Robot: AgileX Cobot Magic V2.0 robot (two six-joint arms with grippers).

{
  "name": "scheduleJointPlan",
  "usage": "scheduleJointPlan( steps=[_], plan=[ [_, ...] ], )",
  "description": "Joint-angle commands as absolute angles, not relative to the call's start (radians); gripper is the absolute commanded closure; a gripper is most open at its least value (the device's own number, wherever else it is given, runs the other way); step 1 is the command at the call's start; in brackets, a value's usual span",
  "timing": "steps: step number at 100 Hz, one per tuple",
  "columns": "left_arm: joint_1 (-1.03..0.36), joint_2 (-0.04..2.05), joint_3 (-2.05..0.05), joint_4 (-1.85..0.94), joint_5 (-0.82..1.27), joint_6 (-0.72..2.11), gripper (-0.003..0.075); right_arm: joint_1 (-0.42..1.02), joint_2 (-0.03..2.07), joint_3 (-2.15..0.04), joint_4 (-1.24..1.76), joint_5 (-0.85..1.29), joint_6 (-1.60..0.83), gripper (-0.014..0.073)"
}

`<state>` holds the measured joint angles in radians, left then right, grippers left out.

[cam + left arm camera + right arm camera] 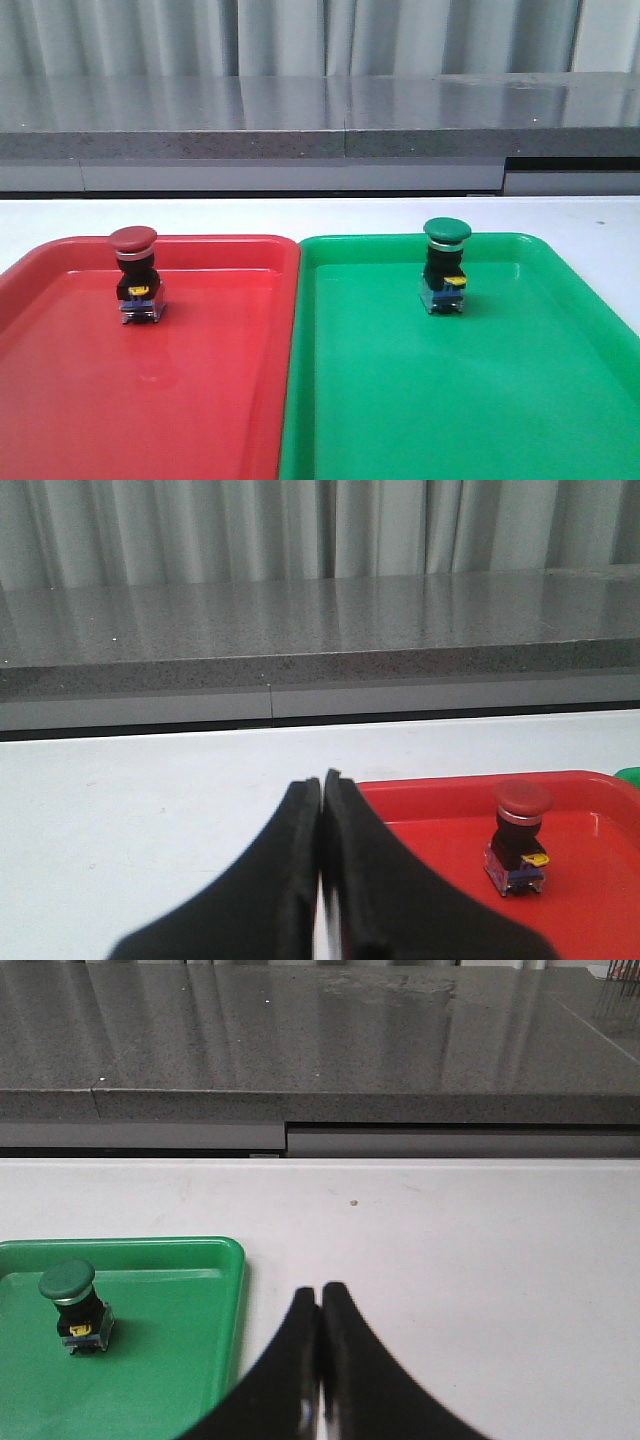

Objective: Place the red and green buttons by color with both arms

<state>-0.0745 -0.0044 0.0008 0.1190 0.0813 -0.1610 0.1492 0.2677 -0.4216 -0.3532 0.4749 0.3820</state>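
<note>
The red button (134, 275) stands upright in the red tray (60, 400), near its far edge, red mushroom cap over silver ring, black body, yellow-and-blue base; the green button (445, 265), built alike, stands upright in the green tray (560, 400); both trays lie side by side on the white worktop (300, 215). Each button sits well apart from the fingers; the left gripper (322, 785) and right gripper (320, 1295) are pressed closed, holding nothing.
</note>
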Motion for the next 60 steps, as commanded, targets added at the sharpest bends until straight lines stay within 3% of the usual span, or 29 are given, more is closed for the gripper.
scheduleJointPlan(
  steps=[1,60],
  plan=[
    [-0.072,-0.038,0.026,0.119,0.000,-0.164,0.0739,0.142,0.277,-0.446,-0.378,0.395,0.380,0.0660],
    [-0.072,-0.038,0.026,0.119,0.000,-0.164,0.0739,0.142,0.277,-0.440,-0.398,0.383,0.378,0.0661]
  ],
)
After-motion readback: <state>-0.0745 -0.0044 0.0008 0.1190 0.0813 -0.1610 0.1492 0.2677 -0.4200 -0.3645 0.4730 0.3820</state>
